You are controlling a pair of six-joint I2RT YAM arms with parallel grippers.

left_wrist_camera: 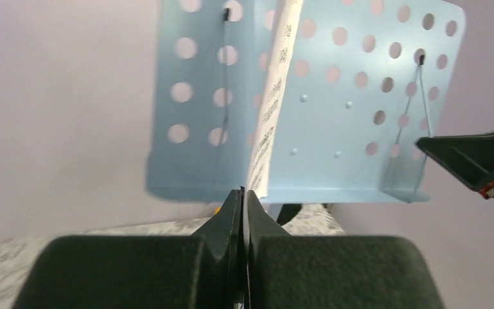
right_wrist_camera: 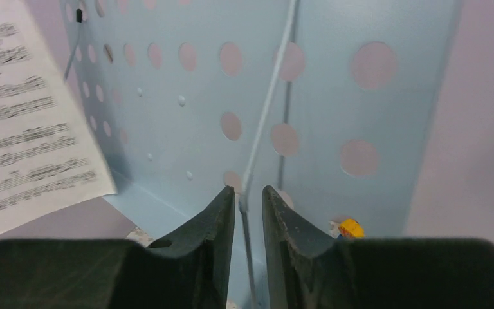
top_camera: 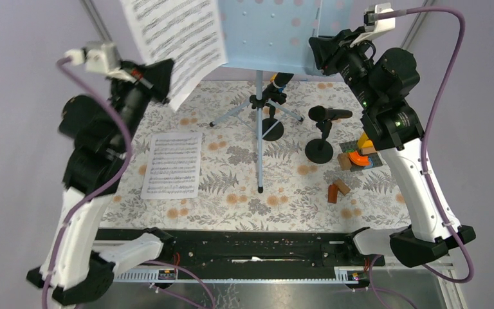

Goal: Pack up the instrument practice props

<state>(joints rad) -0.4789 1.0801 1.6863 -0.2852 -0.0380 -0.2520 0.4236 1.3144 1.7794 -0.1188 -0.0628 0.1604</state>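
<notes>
hanging high at the left of the light-blue music desk (top_camera: 270, 32), white sheet-music page (top_camera: 180, 38), lower corner pinched in the clenched left tool (left_wrist_camera: 243, 196). right tool (right_wrist_camera: 249, 199) at the desk's right edge, fingers (right_wrist_camera: 212, 219) narrowly apart about a thin wire (right_wrist_camera: 265, 122); gripping or not, cannot tell. second page (top_camera: 173, 164) flat on the counter (top_camera: 244, 187), left of the tripod (top_camera: 259, 141).

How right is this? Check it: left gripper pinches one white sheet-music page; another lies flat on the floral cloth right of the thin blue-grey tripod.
Wrong side: the top external view shows the flat white sheet-music page lying left of the thin blue-grey tripod. The left gripper does pinch the other white page.
</notes>
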